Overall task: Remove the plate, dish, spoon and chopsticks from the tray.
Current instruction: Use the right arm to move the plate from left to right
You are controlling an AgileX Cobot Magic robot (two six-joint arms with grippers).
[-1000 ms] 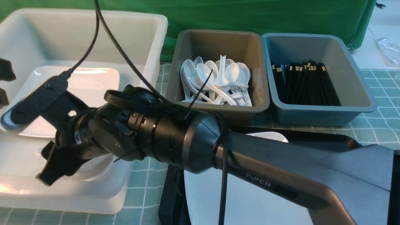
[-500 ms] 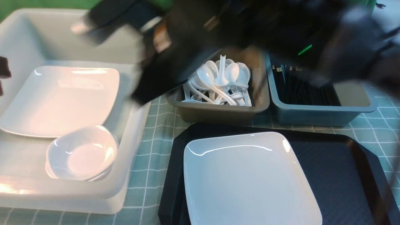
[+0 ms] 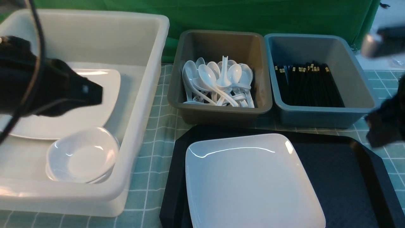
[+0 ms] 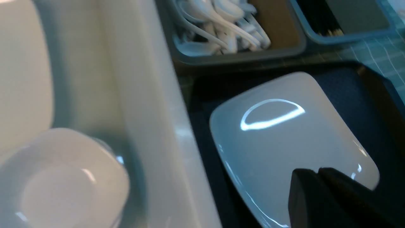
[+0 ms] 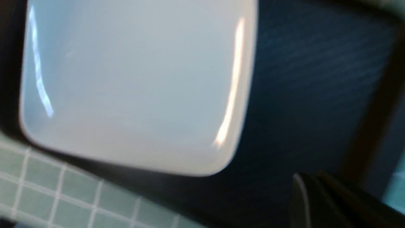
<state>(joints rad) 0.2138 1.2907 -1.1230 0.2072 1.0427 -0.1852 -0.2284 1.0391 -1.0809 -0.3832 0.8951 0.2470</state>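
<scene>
The right arm has pulled back from the white tub (image 3: pixel 152 79) to the tray's right side, while the left gripper (image 3: pixel 93 94) has swung in over the tub. Both claws are closed and empty, the right gripper (image 5: pixel 308 178) blurred. The plate (image 3: pixel 253 180) lies on the left half of the tray (image 3: pixel 335 177), between the two claws and touching neither. A small dish (image 3: pixel 83 155) sits in the tub.

We find no text, label, brand or number that we can read, neither on the plate (image 3: pixel 253 180) nor on the tray (image 3: pixel 341 177).
</scene>
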